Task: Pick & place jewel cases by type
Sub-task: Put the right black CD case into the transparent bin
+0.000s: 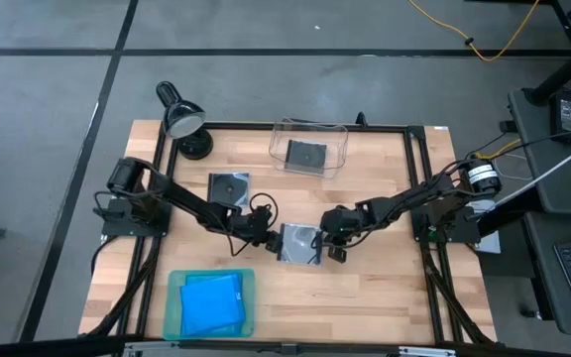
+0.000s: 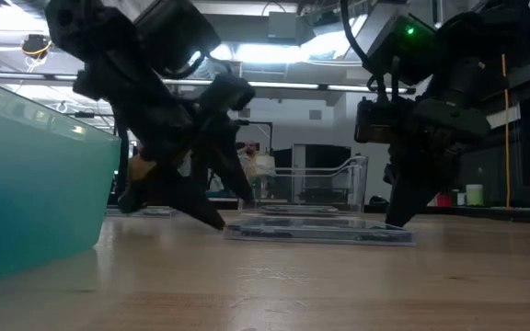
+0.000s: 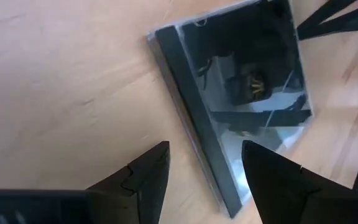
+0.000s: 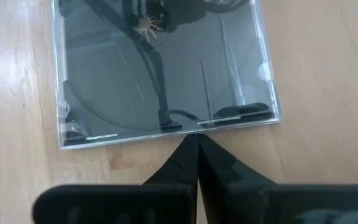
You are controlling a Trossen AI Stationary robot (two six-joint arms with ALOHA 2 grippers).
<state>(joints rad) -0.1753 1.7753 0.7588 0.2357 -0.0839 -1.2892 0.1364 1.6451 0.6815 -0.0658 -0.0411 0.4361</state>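
Observation:
A square dark grey jewel case [image 1: 300, 243] lies flat on the wooden table between my two grippers. My left gripper [image 3: 205, 148] is open at the case's left side, one finger over the case's dark spine edge [image 3: 194, 134] and the other over bare wood. My right gripper [image 4: 196, 138] is shut at the case's right side. A second grey case [image 1: 229, 186] lies flat on the table farther back on the left. A third grey case [image 1: 307, 156] lies in the clear bin. Blue cases [image 1: 211, 302] lie in the teal tray. My left gripper stands over the spine edge of the case; whether a finger touches it I cannot tell. My right gripper has its shut fingertips [image 4: 191, 149] against the middle of the case's clear right edge [image 4: 188, 126], coming slanting down from the table's right. The case lies flat on the table.
The clear bin [image 1: 310, 132] stands at the table's far edge. The teal tray [image 1: 176, 297] sits at the near left. A black desk lamp [image 1: 181, 119] stands at the far left corner. Bare wood lies on the near right of the table.

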